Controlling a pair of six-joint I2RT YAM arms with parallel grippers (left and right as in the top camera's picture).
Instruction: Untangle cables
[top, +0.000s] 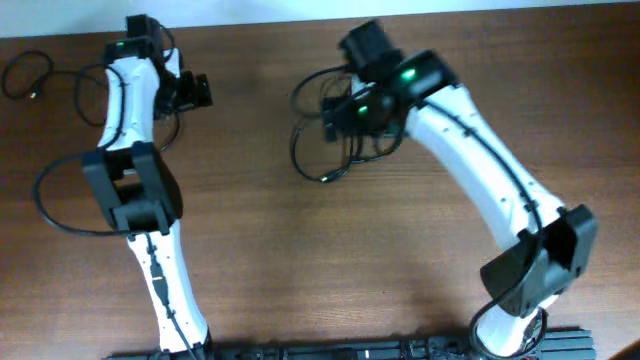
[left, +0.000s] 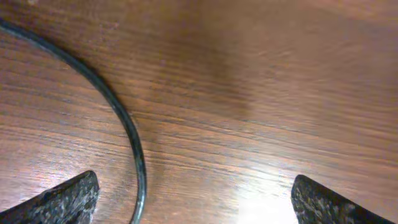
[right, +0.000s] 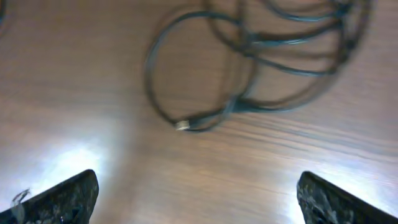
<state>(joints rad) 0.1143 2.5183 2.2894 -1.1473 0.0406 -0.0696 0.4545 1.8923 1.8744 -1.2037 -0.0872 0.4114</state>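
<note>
Overhead, the tangled bundle of thin black cables (top: 325, 140) lies on the brown wooden worktop (top: 300, 250), just ahead of the right fingers (right: 62, 199), which are spread wide and hold nothing. The left fingers (left: 68, 199) are likewise released, with one black cable strand (left: 124, 118) curving between them. A small black cable coil (top: 25, 75) sits far left.

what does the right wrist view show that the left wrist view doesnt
Only the right wrist view: a bundle of overlapping cable loops with a plug end lying loose on the wood. Only the left wrist view: one single cable curving past, no tangle. Both: the wooden table and an open gripper holding nothing, the right gripper and the left gripper.
</note>
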